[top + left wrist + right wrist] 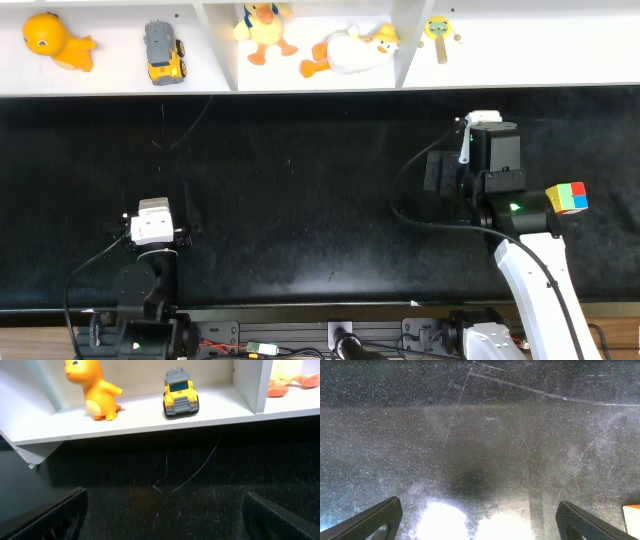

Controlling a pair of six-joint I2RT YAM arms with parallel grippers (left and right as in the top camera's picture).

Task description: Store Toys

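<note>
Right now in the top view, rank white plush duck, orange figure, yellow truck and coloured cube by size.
Largest first:
white plush duck
orange figure, close to it
yellow truck
coloured cube

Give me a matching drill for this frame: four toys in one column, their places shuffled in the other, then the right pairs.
Toys
1. yellow truck
2. white plush duck
3. colour cube
4. small stick toy

Places
A. on the black table
B. left bay of the shelf
C. right bay of the shelf
D. middle bay of the shelf

Pairs: 1-B, 2-D, 3-A, 4-C.
</note>
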